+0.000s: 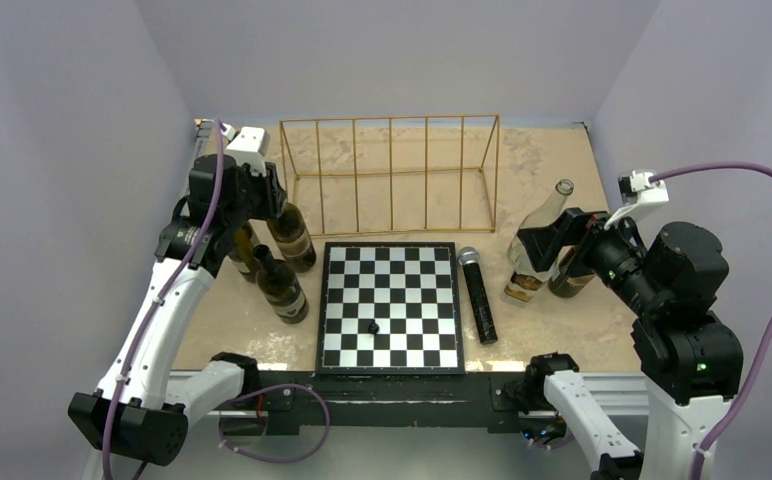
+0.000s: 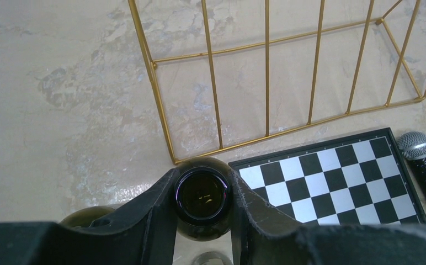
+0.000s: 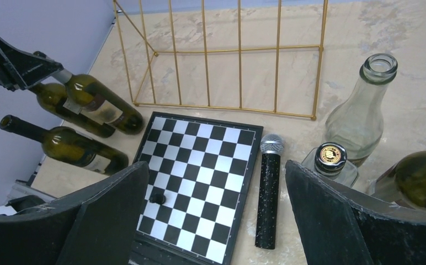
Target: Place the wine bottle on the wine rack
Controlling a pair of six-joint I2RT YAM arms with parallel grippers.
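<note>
Left gripper point(image 2: 202, 181) clamping wine bottle point(image 2: 202, 196) neck, uncorked mouth visible only wrist-side

The top external camera views the table point(image 1: 562, 160) from high behind; both wrist cameras look obliquely down at close range; all share the wine rack point(image 1: 391, 175) and chessboard point(image 1: 392, 305).

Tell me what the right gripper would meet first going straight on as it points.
Probably the chessboard, near its right edge; the microphone lies just beside that line. Depth unclear.

Six bottles point(image 3: 103, 107) point(image 3: 53, 96) point(image 3: 73, 146) point(image 3: 360, 113) point(image 3: 330, 160) point(image 3: 420, 182), one wine rack point(image 1: 391, 170), one chessboard point(image 1: 390, 305), one microphone point(image 1: 479, 295)
</note>
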